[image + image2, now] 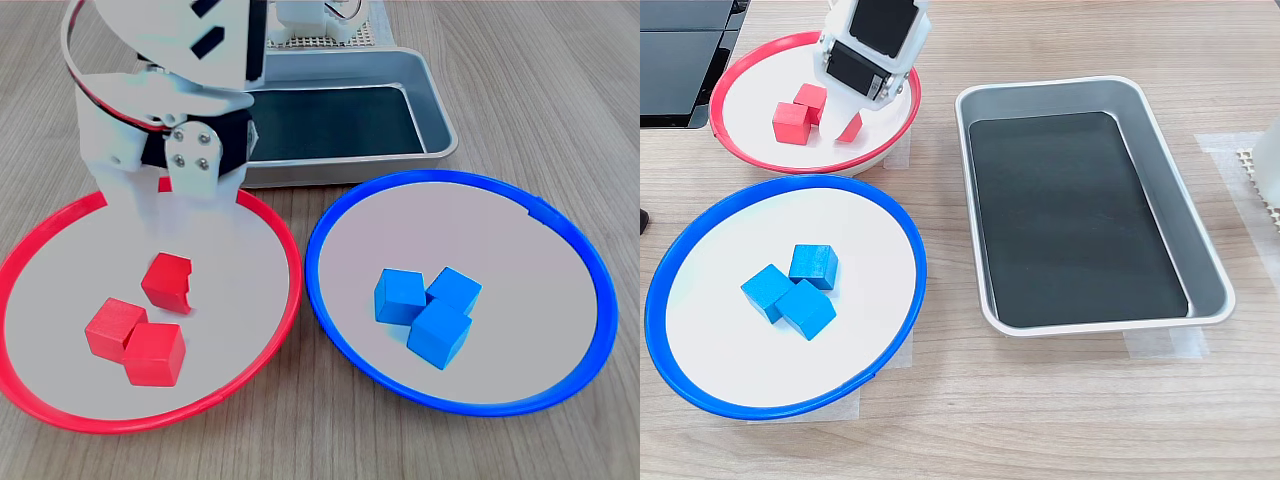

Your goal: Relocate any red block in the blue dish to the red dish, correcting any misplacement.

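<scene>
All three red blocks sit in the red dish [285,300], left in the first exterior view; the third block [167,282] lies under the gripper [195,185]. Finger state is hidden. Lifting carelessly could drag it out. The blue dish [330,215] holds only blue cubes [425,308].

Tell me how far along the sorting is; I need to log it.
It looks done. The blue dish holds only three blue blocks, no red one. All three red blocks sit in the red dish. The hand hangs over the red dish by the third red block; its grip can't be judged. Apparently only pulling away remains.
</scene>
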